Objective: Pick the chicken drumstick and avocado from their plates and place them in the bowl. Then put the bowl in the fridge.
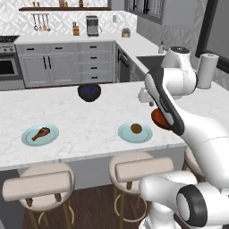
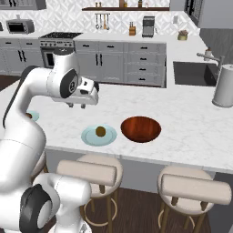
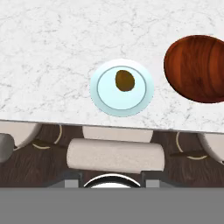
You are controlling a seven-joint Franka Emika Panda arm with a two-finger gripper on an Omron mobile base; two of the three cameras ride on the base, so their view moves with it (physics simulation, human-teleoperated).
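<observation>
Stools [image 2: 86, 172] stand nearest, under the worktop [image 2: 191, 132] edge. Avocado [image 2: 100, 131] sits on its plate [image 2: 90, 136], beside the empty bowl [image 2: 140, 129]. Tool [image 2: 76, 105] hovers above; its opening cannot be told. Drumstick [image 1: 40, 133] lies on another plate [image 1: 53, 135].

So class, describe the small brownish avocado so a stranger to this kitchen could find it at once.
Start at the white marble island counter with round stools beneath its near edge. Beside the wide, glossy reddish-brown bowl lies a round pale blue plate. The small, roundish olive-brown avocado sits on it; the other pale blue plate holds an orange-brown chicken drumstick.
</observation>
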